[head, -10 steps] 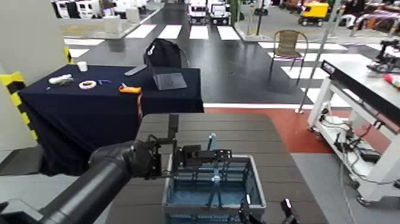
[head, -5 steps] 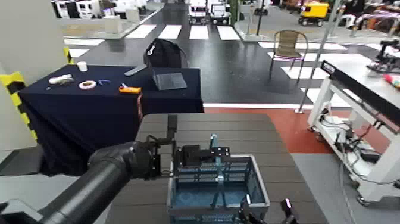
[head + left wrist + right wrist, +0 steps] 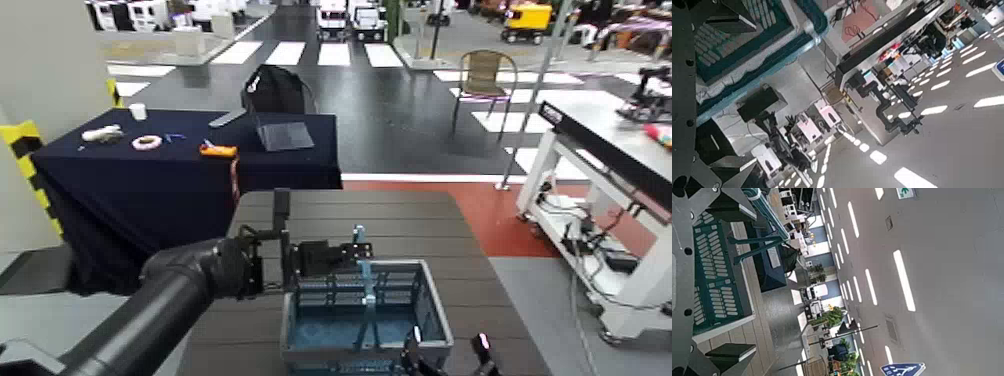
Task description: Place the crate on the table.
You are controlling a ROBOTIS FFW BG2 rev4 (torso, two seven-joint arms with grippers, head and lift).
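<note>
Blue-grey crate [image 3: 365,318] down on the near part of the dark plank table [image 3: 400,225], teal bail handle [image 3: 364,275] raised upright over its middle. Left gripper [image 3: 345,255] at the handle's top by the far rim, fingers spread open, not gripping it. Right gripper [image 3: 447,352] low at the near right corner, fingers [image 3: 482,349] spread, gripping nothing.

The crate [image 3: 362,315] looks like matt slotted plastic, the table [image 3: 400,215] dark planked wood, perhaps a composite.
</note>
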